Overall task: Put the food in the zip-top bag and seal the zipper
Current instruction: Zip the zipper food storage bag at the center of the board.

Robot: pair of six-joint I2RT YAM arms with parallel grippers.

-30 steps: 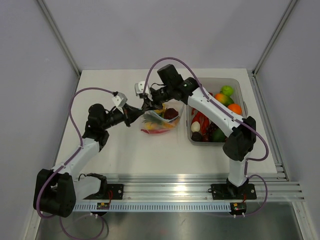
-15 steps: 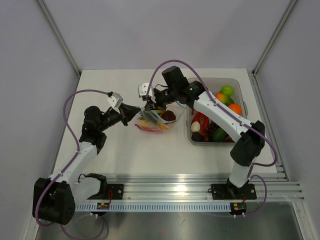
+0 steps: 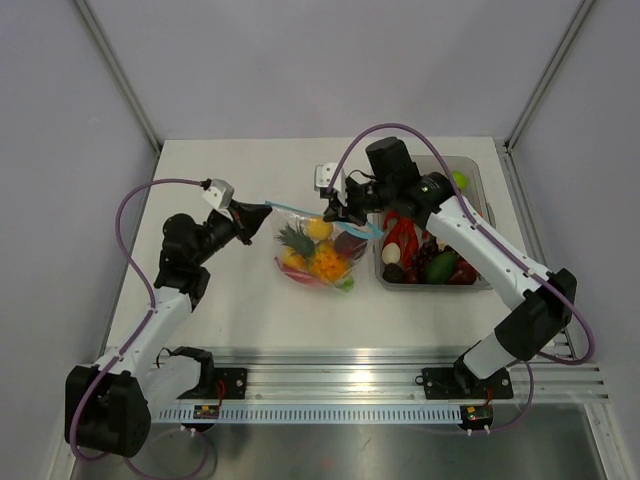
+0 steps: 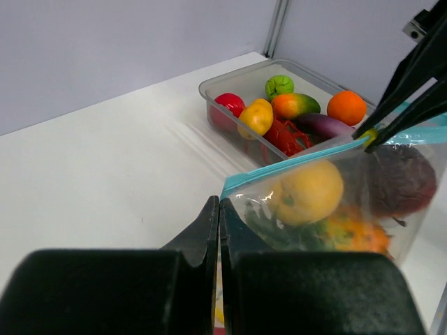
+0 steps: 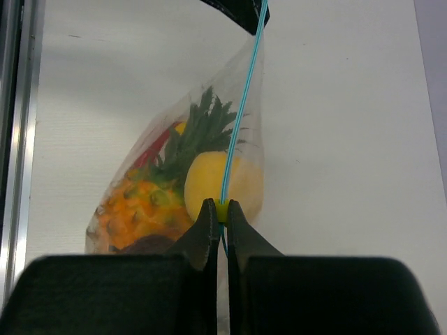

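The zip-top bag point(image 3: 312, 256) hangs stretched between my two grippers above the table. It holds food: a toy pineapple point(image 5: 137, 204), a yellow fruit point(image 4: 309, 192), a dark purple piece point(image 4: 401, 178) and something red. My left gripper point(image 3: 264, 210) is shut on the bag's left corner point(image 4: 225, 197). My right gripper point(image 3: 338, 214) is shut on the small yellow-green slider point(image 5: 222, 209) partway along the blue zipper point(image 4: 293, 162). The zipper point(image 5: 242, 112) runs taut from the slider up to the left gripper's fingertips point(image 5: 241, 12). More food point(image 3: 430, 262) lies in the tub.
A rigid clear tub point(image 3: 474, 165) stands right of the bag, with red, green, orange and purple toys point(image 4: 293, 115) in it. Metal frame posts and a rail point(image 3: 380, 365) border the white table point(image 3: 220, 310). My right arm passes over the tub.
My right gripper has slid rightward along the zipper with the slider. My left gripper has drawn slightly left. The bag has gone from slumped to hanging taut between them.
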